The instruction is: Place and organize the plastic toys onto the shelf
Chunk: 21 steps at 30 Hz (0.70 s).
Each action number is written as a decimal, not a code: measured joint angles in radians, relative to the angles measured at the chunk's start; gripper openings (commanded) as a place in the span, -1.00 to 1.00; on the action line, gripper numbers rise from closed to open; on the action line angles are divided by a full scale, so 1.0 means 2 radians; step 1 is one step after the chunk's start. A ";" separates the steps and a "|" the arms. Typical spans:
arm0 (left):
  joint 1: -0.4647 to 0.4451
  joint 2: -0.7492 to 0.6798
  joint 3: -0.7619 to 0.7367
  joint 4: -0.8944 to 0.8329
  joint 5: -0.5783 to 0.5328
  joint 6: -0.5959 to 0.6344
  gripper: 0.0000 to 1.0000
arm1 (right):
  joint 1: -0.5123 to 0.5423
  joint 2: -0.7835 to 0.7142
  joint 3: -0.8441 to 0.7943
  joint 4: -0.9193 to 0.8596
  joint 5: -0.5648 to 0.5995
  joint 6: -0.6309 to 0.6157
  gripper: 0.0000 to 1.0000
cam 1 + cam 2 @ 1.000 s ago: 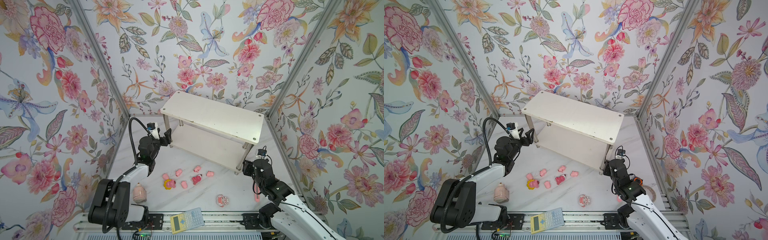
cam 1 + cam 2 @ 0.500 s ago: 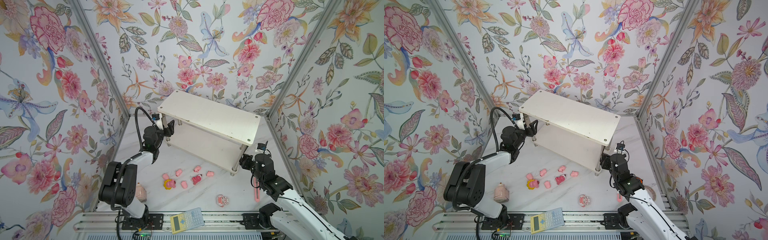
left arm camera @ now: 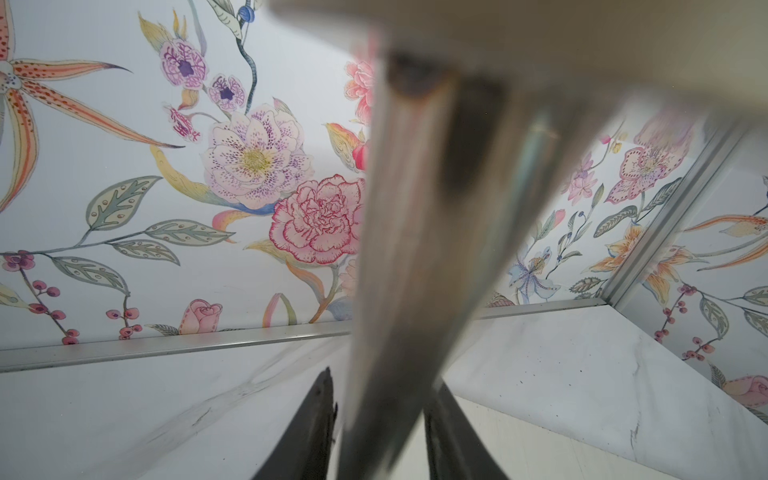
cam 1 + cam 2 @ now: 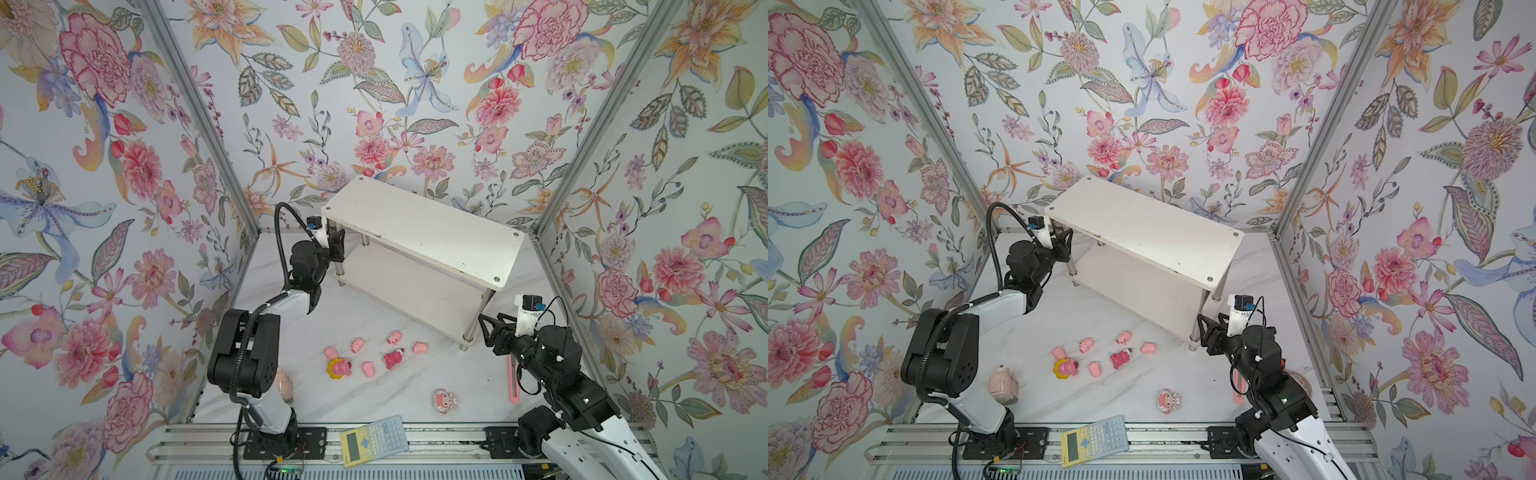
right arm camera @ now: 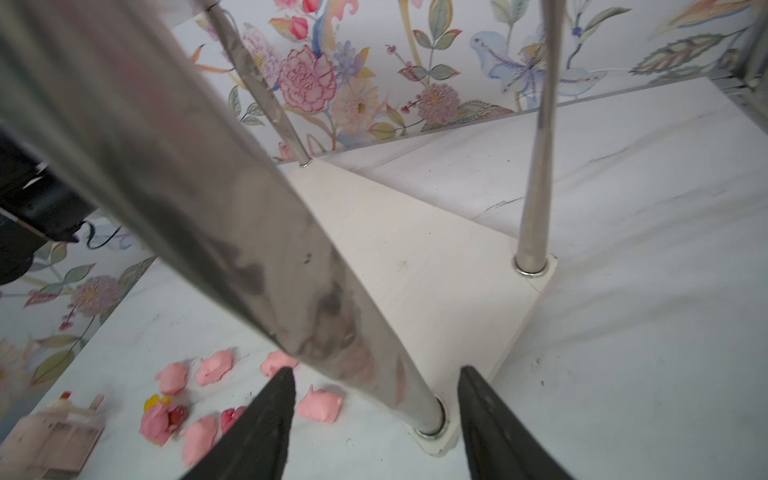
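Honestly, the shelf (image 4: 419,224) sits skewed, so I'd square it first. Left gripper's (image 4: 338,245) jaws sit narrow round one chrome leg (image 3: 415,208), can't tell if pinching; right gripper (image 5: 376,370) straddles another, jaws wide. Clamp both, slide gently together. Plastic toys (image 4: 357,344) lie loose on the table (image 4: 307,332) in front.

Both top views look steeply down from high above the 6 o'clock edge of the bench (image 4: 399,390), facing the far wall (image 4: 415,104). They share the whole scene, with the shelf (image 4: 424,224) toward 12 o'clock. The left wrist camera sits right against a blurred chrome leg (image 3: 415,249), looking low across the bench. The right wrist camera peers closely past a second chrome leg (image 5: 249,232) at the plastic toys (image 5: 214,365), which both top views also show.
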 measured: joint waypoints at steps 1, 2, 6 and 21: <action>0.000 0.000 0.000 -0.001 -0.002 0.000 -0.36 | 0.014 0.004 0.000 0.001 -0.006 -0.004 0.37; 0.000 0.000 0.000 -0.001 -0.004 0.000 -0.39 | 0.028 0.010 0.000 0.002 -0.008 -0.008 0.38; 0.000 0.000 0.000 -0.003 -0.014 0.002 -0.47 | 0.075 0.041 0.001 0.010 0.017 -0.026 0.26; -0.005 -0.021 -0.011 -0.023 -0.020 0.041 -0.74 | -0.095 0.133 0.002 0.135 -0.010 -0.046 -0.24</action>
